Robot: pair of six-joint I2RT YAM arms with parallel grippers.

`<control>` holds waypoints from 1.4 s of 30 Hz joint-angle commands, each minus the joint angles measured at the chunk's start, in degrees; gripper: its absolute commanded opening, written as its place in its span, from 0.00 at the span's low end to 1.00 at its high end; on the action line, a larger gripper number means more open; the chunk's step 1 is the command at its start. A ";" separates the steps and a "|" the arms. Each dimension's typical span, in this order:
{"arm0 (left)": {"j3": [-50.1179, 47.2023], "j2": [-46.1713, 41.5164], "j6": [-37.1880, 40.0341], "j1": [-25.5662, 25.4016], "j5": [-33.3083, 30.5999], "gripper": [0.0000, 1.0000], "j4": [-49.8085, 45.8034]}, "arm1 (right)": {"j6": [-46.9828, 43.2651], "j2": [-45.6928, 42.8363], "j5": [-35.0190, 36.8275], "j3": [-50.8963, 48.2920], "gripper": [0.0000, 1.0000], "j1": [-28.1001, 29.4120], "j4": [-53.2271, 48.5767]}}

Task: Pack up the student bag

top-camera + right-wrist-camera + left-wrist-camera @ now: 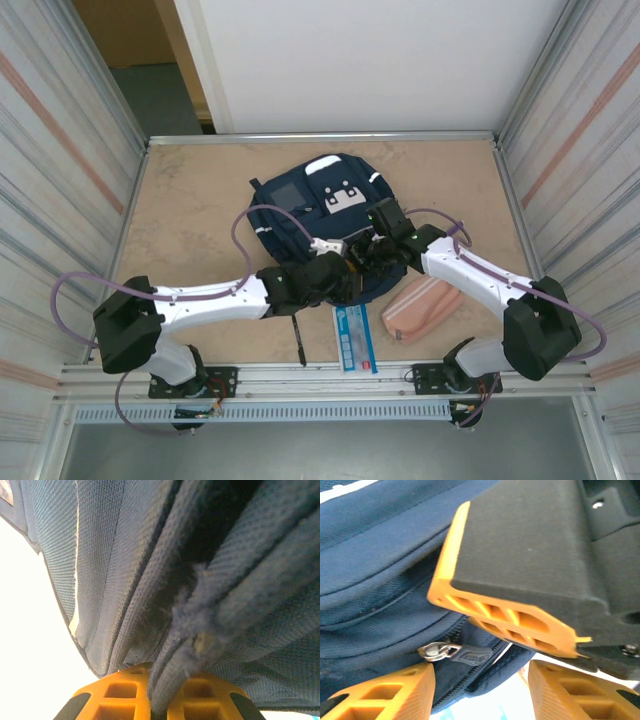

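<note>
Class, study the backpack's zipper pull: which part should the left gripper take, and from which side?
Take the dark tab, not the silver slider: it lies flat against the backpack, free end pointing away from the slider. Probably come straight in as the left gripper faces it now, one finger on either side, closing across the tab.

No text can be read for certain. The white patch (345, 198) on the bag (290, 228) carries dark marks too small to make out, and the print on the blue-and-white card (353, 338) on the table (190, 220) is blurred. The zip pull (470, 655) bears raised marking, also illegible.
</note>
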 commanded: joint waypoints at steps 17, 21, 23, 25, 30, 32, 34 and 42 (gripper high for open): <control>-6.03 -2.91 -0.62 8.05 4.05 0.32 5.52 | 2.27 -1.21 -4.72 1.69 0.00 3.87 4.46; -8.94 -7.60 -0.15 8.92 2.23 0.23 2.51 | 1.19 -1.44 -4.48 0.86 0.00 2.26 3.48; -10.52 -9.99 0.12 9.55 1.91 0.23 1.00 | 0.57 -1.55 -4.22 0.80 0.00 1.45 2.99; -12.25 -12.01 1.30 10.59 4.25 0.23 1.36 | 0.11 -1.63 -4.33 0.93 0.00 0.95 2.84; -15.69 -16.45 3.95 11.88 10.55 0.44 5.16 | -0.79 -0.69 -4.89 2.14 0.00 0.66 2.32; -16.43 -17.63 3.88 11.88 11.39 0.47 6.09 | -0.83 -0.24 -5.19 2.39 0.00 0.74 2.44; -16.54 -17.69 3.79 11.81 12.58 0.50 6.96 | -0.64 0.18 -5.57 2.54 0.00 0.82 2.81; -14.68 -11.71 -2.67 10.41 14.20 0.58 12.01 | 0.87 1.17 -6.59 2.27 0.00 2.18 5.20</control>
